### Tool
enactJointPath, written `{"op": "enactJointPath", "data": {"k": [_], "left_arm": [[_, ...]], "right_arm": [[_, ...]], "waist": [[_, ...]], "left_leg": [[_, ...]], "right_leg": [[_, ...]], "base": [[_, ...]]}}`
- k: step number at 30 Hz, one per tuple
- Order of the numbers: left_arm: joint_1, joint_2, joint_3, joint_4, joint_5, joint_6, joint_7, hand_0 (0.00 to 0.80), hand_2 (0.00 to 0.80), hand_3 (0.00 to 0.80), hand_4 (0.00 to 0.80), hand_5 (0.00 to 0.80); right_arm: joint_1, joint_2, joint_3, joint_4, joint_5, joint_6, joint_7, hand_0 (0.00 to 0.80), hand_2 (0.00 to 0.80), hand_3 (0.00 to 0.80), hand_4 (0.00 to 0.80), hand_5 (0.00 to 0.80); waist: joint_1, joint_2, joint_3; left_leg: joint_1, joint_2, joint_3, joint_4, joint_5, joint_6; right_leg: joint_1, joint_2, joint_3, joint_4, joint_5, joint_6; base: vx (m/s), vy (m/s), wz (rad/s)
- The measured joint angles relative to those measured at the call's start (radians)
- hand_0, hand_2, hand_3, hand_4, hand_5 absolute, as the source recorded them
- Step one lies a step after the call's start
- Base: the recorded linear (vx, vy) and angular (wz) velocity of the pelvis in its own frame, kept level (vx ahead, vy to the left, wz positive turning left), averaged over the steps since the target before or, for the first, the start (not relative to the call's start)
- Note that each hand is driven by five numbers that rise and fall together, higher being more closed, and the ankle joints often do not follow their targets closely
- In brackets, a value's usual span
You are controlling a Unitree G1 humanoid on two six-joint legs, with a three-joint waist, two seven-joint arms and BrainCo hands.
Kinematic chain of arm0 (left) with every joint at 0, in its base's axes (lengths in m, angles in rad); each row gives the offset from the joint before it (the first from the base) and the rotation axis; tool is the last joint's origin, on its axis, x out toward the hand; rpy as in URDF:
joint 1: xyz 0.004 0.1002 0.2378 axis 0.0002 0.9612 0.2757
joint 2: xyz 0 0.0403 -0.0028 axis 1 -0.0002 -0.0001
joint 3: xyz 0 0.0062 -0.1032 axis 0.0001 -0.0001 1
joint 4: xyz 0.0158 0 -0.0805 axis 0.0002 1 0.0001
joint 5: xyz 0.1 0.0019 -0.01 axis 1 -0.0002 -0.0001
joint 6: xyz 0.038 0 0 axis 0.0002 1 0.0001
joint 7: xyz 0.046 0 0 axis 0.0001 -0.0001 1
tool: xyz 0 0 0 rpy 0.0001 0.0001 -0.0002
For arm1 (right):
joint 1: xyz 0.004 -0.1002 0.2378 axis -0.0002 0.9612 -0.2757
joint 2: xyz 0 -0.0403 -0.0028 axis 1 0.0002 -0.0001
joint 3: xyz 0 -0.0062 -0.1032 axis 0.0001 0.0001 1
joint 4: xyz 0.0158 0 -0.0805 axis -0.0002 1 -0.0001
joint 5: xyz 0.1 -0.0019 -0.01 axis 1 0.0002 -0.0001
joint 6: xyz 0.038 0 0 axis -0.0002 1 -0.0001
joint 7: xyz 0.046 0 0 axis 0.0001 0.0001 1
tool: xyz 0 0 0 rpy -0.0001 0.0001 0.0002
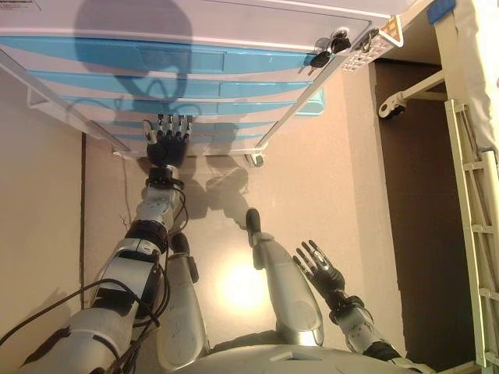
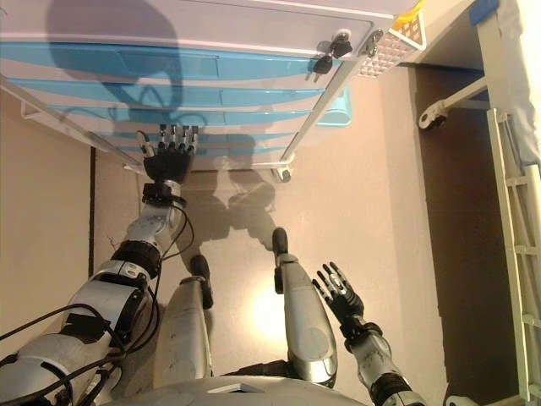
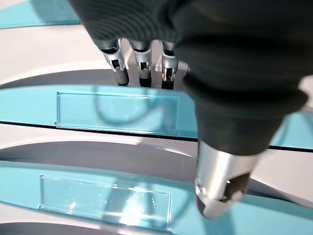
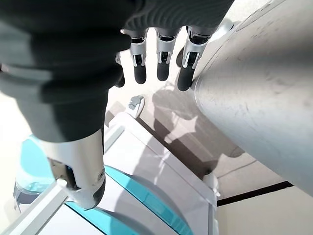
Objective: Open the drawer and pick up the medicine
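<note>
A white cabinet (image 1: pixel 195 23) with several blue-fronted drawers stands before me, all of them shut. No medicine shows in any view. My left hand (image 1: pixel 166 142) reaches out to one of the lower drawers (image 1: pixel 226 128), its fingers straight. In the left wrist view its fingertips (image 3: pixel 142 76) rest at the dark gap along the top edge of a blue drawer front (image 3: pixel 117 112), and the thumb (image 3: pixel 220 191) hangs free below. My right hand (image 1: pixel 320 269) hangs low at the right, open and holding nothing.
A bunch of keys (image 1: pixel 323 53) hangs from the lock at the cabinet's top right corner. A white perforated basket (image 1: pixel 374 43) is fixed to its side. A white railed frame (image 1: pixel 475 226) on a caster (image 1: pixel 387 105) stands at the right over a dark floor.
</note>
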Motion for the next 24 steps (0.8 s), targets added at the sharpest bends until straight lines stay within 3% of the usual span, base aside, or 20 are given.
{"op": "enactJointPath", "data": {"k": [1,2,3,11,24], "left_arm": [[0.0,0.0,0.0,-0.001,0.0,-0.006,-0.015,0.408,0.408,0.408,0.408,0.408],[0.0,0.0,-0.002,-0.005,0.001,-0.015,-0.028,0.715,0.715,0.715,0.715,0.715],[0.0,0.0,-0.002,-0.01,0.001,-0.017,-0.03,0.8,0.8,0.8,0.8,0.8],[0.0,0.0,-0.002,-0.016,0.004,-0.035,-0.014,0.8,0.8,0.8,0.8,0.8],[0.076,-0.014,-0.016,-0.016,0.015,0.013,-0.066,0.8,0.8,0.8,0.8,0.8]], "right_arm": [[0.0,0.0,0.0,-0.002,0.0,-0.003,0.001,0.0,0.0,0.0,0.0,0.0],[0.0,0.0,0.0,-0.001,0.0,-0.007,0.003,0.0,0.0,0.0,0.0,0.0],[0.0,0.0,0.0,-0.001,0.0,-0.008,0.003,0.0,0.0,0.0,0.0,0.0],[0.0,0.0,0.007,0.0,0.0,-0.013,0.001,0.0,0.0,0.0,0.0,0.0],[0.002,-0.017,0.027,-0.002,-0.001,-0.011,-0.024,0.0,0.0,0.0,0.0,0.0]], "waist": [[0.0,-0.001,0.006],[0.0,-0.002,0.011],[0.0,-0.003,0.015],[0.0,-0.005,0.019],[0.026,0.002,0.023]], "left_leg": [[0.0,0.0,0.0,0.0,0.0,0.0],[0.0,0.0,0.0,-0.001,0.0,0.0],[0.0,0.0,0.0,-0.002,0.0,0.0],[0.011,0.0,-0.002,-0.026,0.003,-0.005],[0.065,-0.002,-0.016,-0.095,0.041,-0.018]], "right_leg": [[0.0,0.0,0.0,0.0,0.0,0.0],[0.0,0.0,0.0,-0.001,0.0,0.0],[0.0,0.0,-0.001,-0.002,0.002,-0.002],[0.006,0.0,-0.006,-0.011,0.005,-0.007],[0.054,0.0,-0.029,-0.046,0.01,-0.015]], "base": [[0.0,0.0,0.0],[0.0,0.0,0.0],[0.0,0.0,0.0],[0.0,0.0,0.0],[-0.005,-0.006,0.03]]}}
